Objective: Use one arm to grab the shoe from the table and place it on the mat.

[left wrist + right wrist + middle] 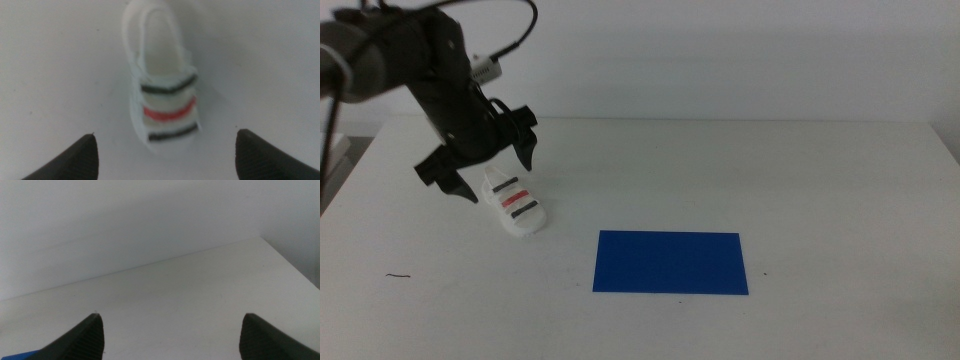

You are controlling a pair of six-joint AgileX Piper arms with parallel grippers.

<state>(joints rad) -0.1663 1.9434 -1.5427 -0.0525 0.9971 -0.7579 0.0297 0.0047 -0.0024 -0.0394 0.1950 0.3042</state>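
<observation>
The small white shoe (pixel 516 204) with two dark straps and a red one between them lies on the white table (pixel 820 180), left of the blue mat (pixel 671 262). My left gripper (pixel 490 165) hangs open just above the shoe's heel end, one jaw on each side. In the left wrist view the shoe (pixel 162 85) lies between and beyond the two wide-apart jaws of the left gripper (pixel 165 150), untouched. My right gripper (pixel 172 330) is open and empty over bare table, out of the middle view; a sliver of the mat (pixel 20 356) shows by it.
A small dark mark (pixel 398 275) lies on the table at the front left. The table's far edge meets a pale wall (pixel 720 50).
</observation>
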